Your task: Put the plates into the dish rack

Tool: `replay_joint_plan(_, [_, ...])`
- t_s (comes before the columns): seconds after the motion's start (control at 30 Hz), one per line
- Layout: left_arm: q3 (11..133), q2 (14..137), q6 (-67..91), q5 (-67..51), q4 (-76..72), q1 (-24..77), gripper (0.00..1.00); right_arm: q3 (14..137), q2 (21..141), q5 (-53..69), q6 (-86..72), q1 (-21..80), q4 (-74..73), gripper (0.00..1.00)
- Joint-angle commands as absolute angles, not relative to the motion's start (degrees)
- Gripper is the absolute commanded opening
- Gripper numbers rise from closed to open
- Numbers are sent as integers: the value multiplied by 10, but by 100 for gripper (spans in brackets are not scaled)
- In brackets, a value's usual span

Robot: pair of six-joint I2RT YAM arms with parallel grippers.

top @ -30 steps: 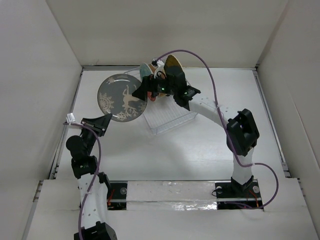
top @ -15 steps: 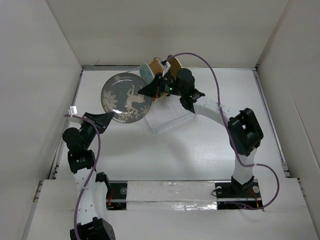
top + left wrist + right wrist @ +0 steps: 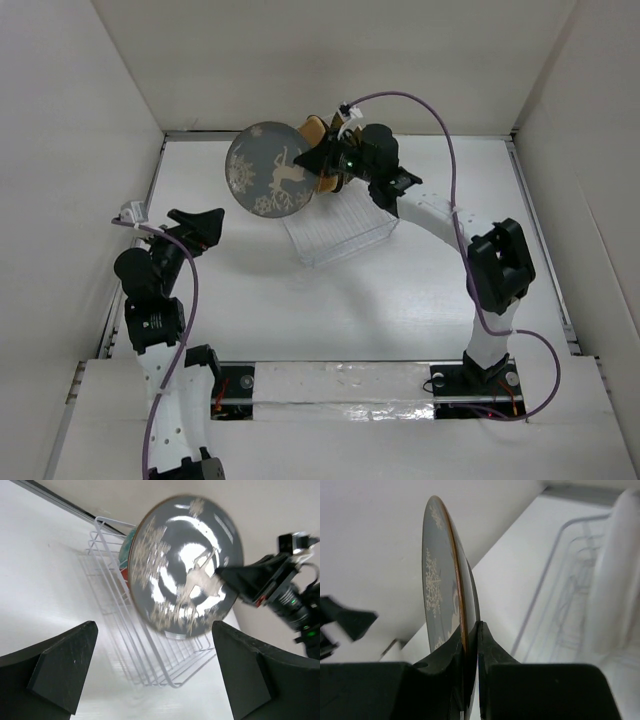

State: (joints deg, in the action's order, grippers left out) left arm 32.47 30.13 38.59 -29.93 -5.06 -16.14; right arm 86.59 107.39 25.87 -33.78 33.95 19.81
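Note:
The grey plate point(image 3: 270, 170) with the pale antlered-animal motif hangs on edge in the air above the left end of the clear dish rack point(image 3: 345, 228). My right gripper point(image 3: 320, 162) is shut on its right rim; in the right wrist view the rim point(image 3: 440, 575) sits pinched between the two fingers point(image 3: 470, 635). My left gripper point(image 3: 197, 226) stands open and apart from it, down to the left. From the left wrist the plate's face point(image 3: 185, 575) shows, with a red-and-teal plate point(image 3: 125, 555) upright in the rack point(image 3: 150, 650) behind it. A tan plate point(image 3: 313, 127) peeks out behind the right gripper.
The rack stands at the back middle of the white table, close to the back wall point(image 3: 330, 60). Side walls point(image 3: 70, 200) close in left and right. A purple cable point(image 3: 440, 130) arcs over the right arm. A pale blurred upright shape point(image 3: 620, 570) stands in the rack.
My left gripper has opened and let go of the grey plate. My right gripper has shut on the plate's rim and carried it up toward the rack's back end.

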Motion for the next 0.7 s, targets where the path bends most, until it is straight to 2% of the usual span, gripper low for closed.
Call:
replay_joint_plan(0.0, [349, 299, 324, -260, -18, -145, 99, 964, 1013, 94, -245, 351, 175, 0])
replay_joint_plan(0.1, [346, 294, 300, -259, -5, -117, 99, 1015, 1031, -42, -166, 373, 116, 0])
replay_joint_plan(0.27, [331, 290, 280, -266, -3, -91, 99, 1116, 1090, -176, -78, 395, 53, 0])
replay_joint_plan(0.53, [337, 287, 250, -252, 31, -63, 99, 1250, 1186, -283, -7, 436, 2, 0])
replay_joint_plan(0.67, [338, 278, 236, -236, 51, -52, 99, 1265, 1225, -307, 19, 447, -18, 0])
